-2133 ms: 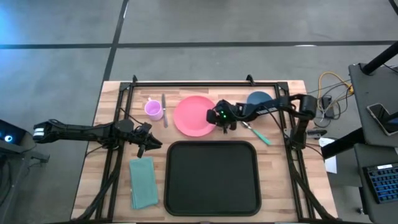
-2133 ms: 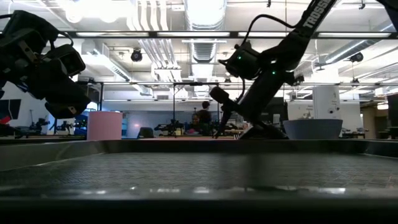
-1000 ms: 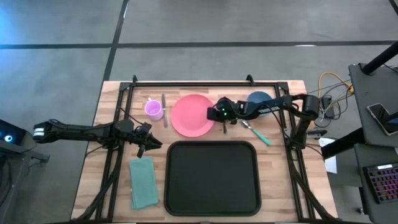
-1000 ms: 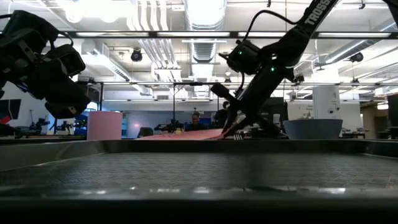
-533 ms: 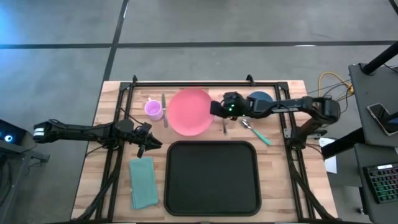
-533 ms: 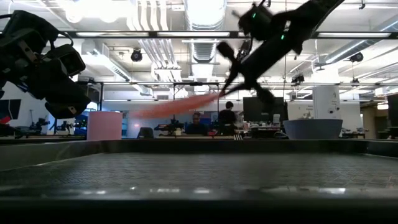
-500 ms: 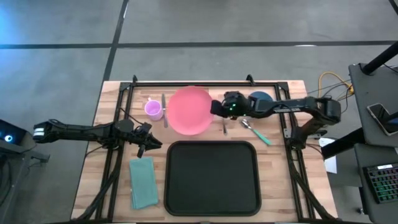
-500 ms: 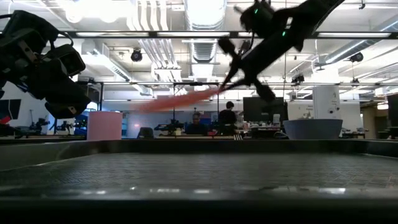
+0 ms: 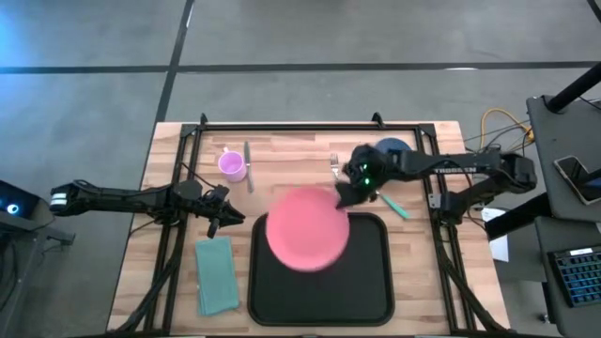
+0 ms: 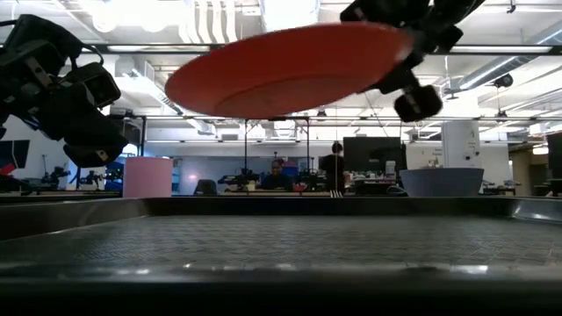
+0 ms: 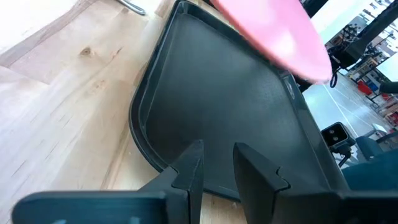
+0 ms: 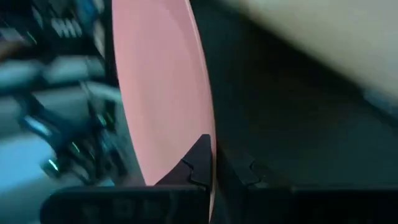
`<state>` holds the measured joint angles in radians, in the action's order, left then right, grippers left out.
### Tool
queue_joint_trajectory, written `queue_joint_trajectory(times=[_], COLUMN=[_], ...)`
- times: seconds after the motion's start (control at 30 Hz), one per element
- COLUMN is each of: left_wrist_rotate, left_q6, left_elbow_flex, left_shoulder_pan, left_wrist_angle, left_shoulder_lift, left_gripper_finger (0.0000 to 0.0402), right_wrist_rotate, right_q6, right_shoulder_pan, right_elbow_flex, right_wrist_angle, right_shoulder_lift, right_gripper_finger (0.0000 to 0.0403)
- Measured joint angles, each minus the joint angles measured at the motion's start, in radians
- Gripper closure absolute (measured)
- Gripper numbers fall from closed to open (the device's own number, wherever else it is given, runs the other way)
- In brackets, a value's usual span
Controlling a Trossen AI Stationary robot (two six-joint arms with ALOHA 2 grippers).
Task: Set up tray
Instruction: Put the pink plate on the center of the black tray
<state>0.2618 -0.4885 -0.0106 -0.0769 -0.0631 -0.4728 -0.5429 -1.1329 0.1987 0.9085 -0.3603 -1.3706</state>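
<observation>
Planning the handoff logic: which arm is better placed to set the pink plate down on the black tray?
Right. Its tool grips the round pink plate by the rim, held above the black rectangular tray.

A lab: exposed ceiling ducts, monitors, seated people.

**Plate over the tray**

You see the right gripper pinching the rim of the pink plate, which overlaps the black tray's far left part. The left gripper waits above the teal napkin. A cup, knife, fork and blue bowl lie beyond.
</observation>
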Motion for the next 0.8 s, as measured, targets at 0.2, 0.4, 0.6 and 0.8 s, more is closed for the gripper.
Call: queue_joint_trajectory(times=[0.2, 0.4, 0.6, 0.8], left_wrist_rotate=[0.000, 0.000, 0.000, 0.000], left_q6=[0.000, 0.000, 0.000, 0.000], left_elbow_flex=[0.000, 0.000, 0.000, 0.000], left_shoulder_pan=[0.000, 0.000, 0.000, 0.000], left_wrist_angle=[0.000, 0.000, 0.000, 0.000], left_shoulder_lift=[0.000, 0.000, 0.000, 0.000], left_gripper_finger=[0.0333, 0.0333, 0.0333, 0.0333], right_wrist_rotate=[-0.048, -0.069, -0.097, -0.032], right_q6=[0.037, 0.059, 0.061, 0.036], right_shoulder_pan=[-0.103, -0.154, -0.178, -0.184], right_elbow_flex=[-0.016, -0.046, -0.046, -0.046], right_wrist_angle=[-0.014, -0.023, 0.067, 0.133], right_shoulder_lift=[-0.095, -0.232, -0.346, -0.378], right_gripper_finger=[0.0394, 0.0394, 0.0394, 0.0388])
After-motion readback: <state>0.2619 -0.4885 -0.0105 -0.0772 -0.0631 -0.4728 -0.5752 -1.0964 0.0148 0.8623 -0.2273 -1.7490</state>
